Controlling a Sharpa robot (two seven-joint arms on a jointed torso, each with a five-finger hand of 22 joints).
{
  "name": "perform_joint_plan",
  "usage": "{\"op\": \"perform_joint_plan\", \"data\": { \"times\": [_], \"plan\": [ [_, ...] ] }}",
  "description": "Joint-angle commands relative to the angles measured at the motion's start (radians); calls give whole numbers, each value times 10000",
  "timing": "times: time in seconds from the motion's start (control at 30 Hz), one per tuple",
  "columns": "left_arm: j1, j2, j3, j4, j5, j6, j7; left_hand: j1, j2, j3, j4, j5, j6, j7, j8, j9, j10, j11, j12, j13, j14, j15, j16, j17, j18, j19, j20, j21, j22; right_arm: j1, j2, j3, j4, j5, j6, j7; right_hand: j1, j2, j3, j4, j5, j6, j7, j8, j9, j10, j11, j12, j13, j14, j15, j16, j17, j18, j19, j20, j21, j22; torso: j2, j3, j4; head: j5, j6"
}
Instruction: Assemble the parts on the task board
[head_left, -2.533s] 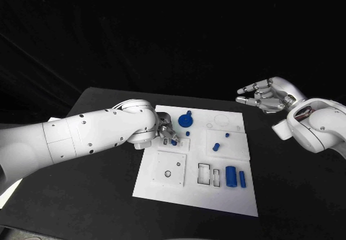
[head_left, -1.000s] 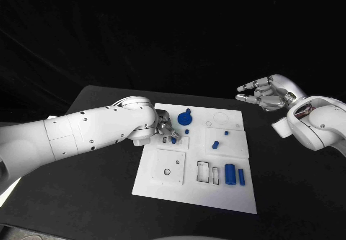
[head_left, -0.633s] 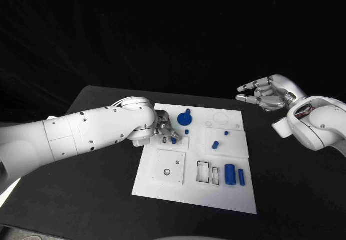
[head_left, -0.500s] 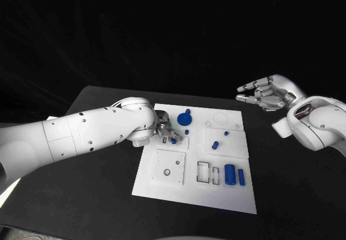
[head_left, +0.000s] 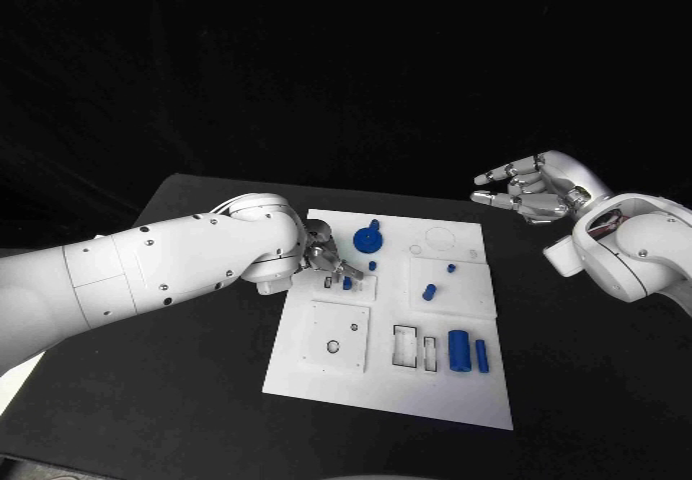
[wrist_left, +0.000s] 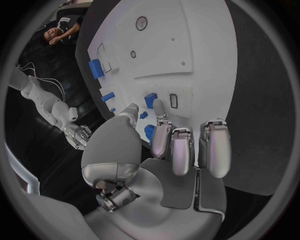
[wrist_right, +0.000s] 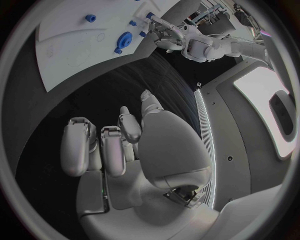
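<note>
Over on the left, the white left arm (head_left: 159, 265) reaches in across the black worktop (head_left: 173, 400) and its left robot hand (head_left: 326, 262) is down at the far-left part of the task board (head_left: 389, 395), fingertips (wrist_left: 157, 107) right at a small blue peg (head_left: 348, 283) beside a narrow rectangular slot (wrist_left: 174, 100); the wrist view shows thumb and a finger closing in around that little blue piece, though whether it is truly pinched or only touched I cannot tell. Moving right along the board: a blue round knobbed disc (head_left: 369, 238) sits near the far edge, a tiny blue stud (head_left: 374, 265) just below it, then a raised white square plate with a round hole (head_left: 335, 347) closer to the robot. Centre of the board, two dark rectangular cut-outs (head_left: 410, 345) stand side by side. Further right, a small blue peg (head_left: 451, 268) and a tilted blue cylinder (head_left: 430, 292) lie apart on a pale panel, and nearer the front a fat blue cylinder (head_left: 459, 350) lies just beside a slimmer blue bar (head_left: 482, 355). And out on the far right, well clear of the board, the right robot hand (head_left: 528, 192) hangs above the worktop's far edge, fingers loosely curled and spread, holding nothing.
</note>
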Motion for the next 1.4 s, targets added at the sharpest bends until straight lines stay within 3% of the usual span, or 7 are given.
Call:
{"op": "perform_joint_plan", "data": {
  "times": [0.03,0.13,0.33,0.5,0.67,1.0,1.4],
  "plan": [
    [119,-126,105,38,704,627,-46,301,93,-266,82,-320,-528,193,-298,-145,-408,161,-493,-513,1073,52,30,2629,-21,414,25,-242,834,-2,24,0,-45,-35,-14,91,-100,18,-66,-10,-39,3,42,-48,-9,-67,10,-39,-14,797,-21,-49,1522,99,-50,-15,-50,3,2,-5,-4,2,77],
    [312,-272,195,-73,899,1190,-95,551,160,-593,180,-462,-940,440,-691,-438,-975,386,-1157,-1226,1073,239,30,2629,22,324,184,-392,607,-2,41,-9,-96,-25,-5,93,-134,19,-92,3,-31,4,42,-46,-9,-64,10,-36,-15,798,-21,-48,1525,98,-47,-14,-47,9,-1,-6,-11,18,108],
    [788,-366,264,-711,1025,1880,-94,895,376,-968,242,-445,-1042,605,-1066,-881,-1067,530,-1187,-1311,1073,382,30,2629,29,329,343,-411,608,-3,78,-28,-197,-14,2,94,-154,19,-108,11,-24,3,41,-46,-9,-62,10,-33,-14,798,-20,-50,1523,99,-49,-14,-51,2,-21,11,40,10,169],
    [1010,-132,276,-1475,452,2269,-19,1241,603,-1119,211,-330,-969,648,-1259,-1173,-1051,572,-1146,-1310,1073,421,30,2629,25,340,395,-402,641,-5,136,-46,-273,-7,12,100,-156,19,-109,11,-23,3,41,-46,-9,-61,10,-32,-14,798,-20,-50,1523,99,-49,-14,-51,2,-14,-23,40,46,212],
    [1067,284,272,-2224,-319,2386,9,1541,836,-1146,198,146,-845,650,-1334,-1356,-1073,574,-1161,-1354,1073,430,30,2629,32,330,411,-422,623,-7,180,-57,-346,-4,30,115,-187,43,-128,28,-4,5,40,-44,-8,-52,9,-21,-8,798,-21,-51,1523,98,-46,-14,-50,5,-10,-16,15,137,285],
    [1042,1102,152,-3401,-508,2188,91,1231,830,-1844,315,-737,-565,586,-1295,-1588,-997,525,-1047,-1293,1073,393,30,2629,16,366,384,-383,713,-22,265,-68,-479,-2,61,140,-211,60,-141,41,-5,7,40,-42,-7,-48,9,-16,-7,799,-21,-51,1524,97,-43,-13,-47,11,-4,-12,8,192,292],
    [999,1507,52,-3771,-410,2236,174,1139,865,-2003,321,-854,-455,553,-1245,-1626,-924,500,-949,-1197,1073,378,30,2629,-9,411,372,-312,837,-29,323,-69,-598,-2,79,152,-233,82,-152,55,0,7,40,-41,-7,-42,9,-7,-2,801,-21,-47,1531,99,-45,-14,-51,4,-10,10,16,208,275]
  ]
}}
